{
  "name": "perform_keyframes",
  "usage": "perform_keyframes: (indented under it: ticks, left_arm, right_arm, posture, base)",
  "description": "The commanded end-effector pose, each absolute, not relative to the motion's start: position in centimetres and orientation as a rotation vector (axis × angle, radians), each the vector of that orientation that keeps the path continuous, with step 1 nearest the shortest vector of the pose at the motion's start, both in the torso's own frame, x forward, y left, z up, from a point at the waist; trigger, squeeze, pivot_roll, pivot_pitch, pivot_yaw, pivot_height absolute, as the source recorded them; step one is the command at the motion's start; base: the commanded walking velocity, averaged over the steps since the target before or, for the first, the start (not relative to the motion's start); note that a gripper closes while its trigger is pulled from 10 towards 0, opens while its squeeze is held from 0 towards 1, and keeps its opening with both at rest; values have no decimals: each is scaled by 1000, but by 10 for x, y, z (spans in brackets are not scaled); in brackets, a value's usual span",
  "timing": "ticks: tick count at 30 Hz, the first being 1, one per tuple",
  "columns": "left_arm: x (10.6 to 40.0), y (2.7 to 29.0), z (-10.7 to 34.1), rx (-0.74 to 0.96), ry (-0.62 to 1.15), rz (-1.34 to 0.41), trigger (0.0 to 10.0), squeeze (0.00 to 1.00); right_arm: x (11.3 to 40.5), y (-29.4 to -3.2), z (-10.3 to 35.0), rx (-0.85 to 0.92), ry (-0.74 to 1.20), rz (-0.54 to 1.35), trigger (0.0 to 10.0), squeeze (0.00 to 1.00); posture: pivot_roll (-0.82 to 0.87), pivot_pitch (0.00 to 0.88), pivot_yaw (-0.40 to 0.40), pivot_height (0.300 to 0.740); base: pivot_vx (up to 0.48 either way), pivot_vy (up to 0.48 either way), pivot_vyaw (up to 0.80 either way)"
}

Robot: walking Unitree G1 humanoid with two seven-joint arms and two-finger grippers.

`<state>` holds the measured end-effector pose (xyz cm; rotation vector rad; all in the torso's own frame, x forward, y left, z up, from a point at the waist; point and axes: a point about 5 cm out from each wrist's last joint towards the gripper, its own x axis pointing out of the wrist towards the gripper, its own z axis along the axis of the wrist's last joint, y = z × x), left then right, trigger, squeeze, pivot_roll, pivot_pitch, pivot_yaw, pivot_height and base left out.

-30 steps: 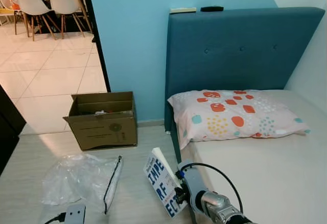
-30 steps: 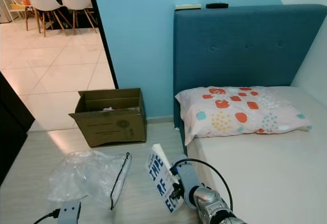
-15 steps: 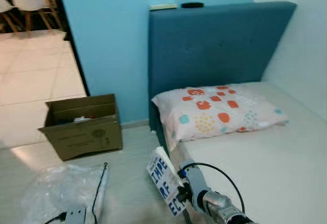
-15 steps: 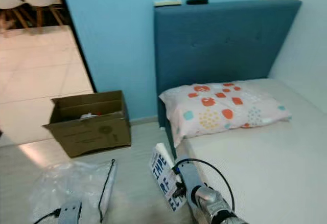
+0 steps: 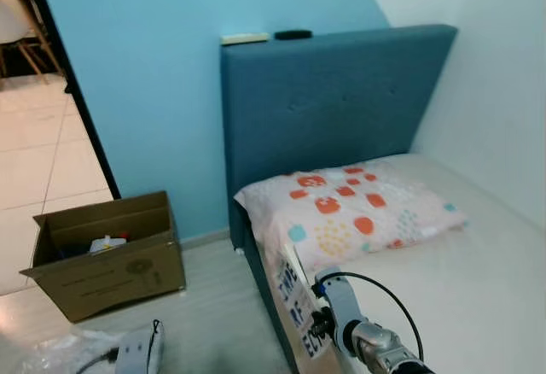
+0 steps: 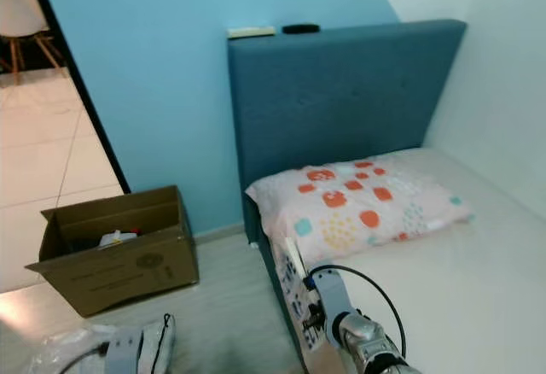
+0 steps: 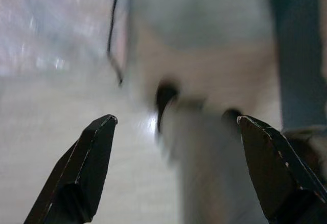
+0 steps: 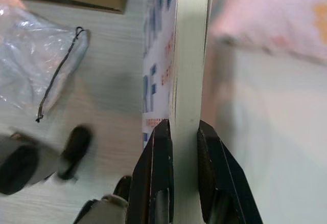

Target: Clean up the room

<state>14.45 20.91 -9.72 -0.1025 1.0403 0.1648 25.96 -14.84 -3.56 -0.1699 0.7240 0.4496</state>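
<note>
My right gripper [image 8: 184,127] is shut on a white book [image 8: 190,55] with blue and red lettering, held upright by its edge. In the eye views the book [image 5: 299,306] hangs low at the near corner of the bed, just in front of the patterned pillow [image 5: 350,212]. The white mattress [image 5: 461,280] stretches off to the right. My left gripper [image 7: 176,119] is open with nothing between its fingers, low over the pale floor, and its grey wrist [image 5: 136,353] shows at the bottom left. A clear plastic bag [image 8: 36,65] lies on the floor.
An open cardboard box [image 5: 107,254] with small items inside stands on the floor by the blue wall. The blue headboard [image 5: 333,101] carries a pale flat item [image 5: 245,38] and a black one [image 5: 293,34]. A doorway to a tiled room lies at the left.
The camera has swung to the right, so the bed now sits nearer the middle and the box and bag have slid left. The book stays in my right gripper.
</note>
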Motion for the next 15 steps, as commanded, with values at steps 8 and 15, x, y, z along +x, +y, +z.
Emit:
perform_keyframes:
  ticks: [8, 15]
  left_arm:
    - [151, 214, -94, -80, 1021, 157, 10000, 0]
    - [151, 216, -93, -79, 1019, 159, 10000, 0]
  right_arm:
    - [265, -139, -31, -150, 684, 469, 10000, 0]
    - [265, -139, -31, -148, 683, 468, 10000, 0]
  posture:
    - [2, 0, -39, 740]
    - [3, 0, -38, 740]
  base:
    - [443, 0, 0]
    - [480, 0, 0]
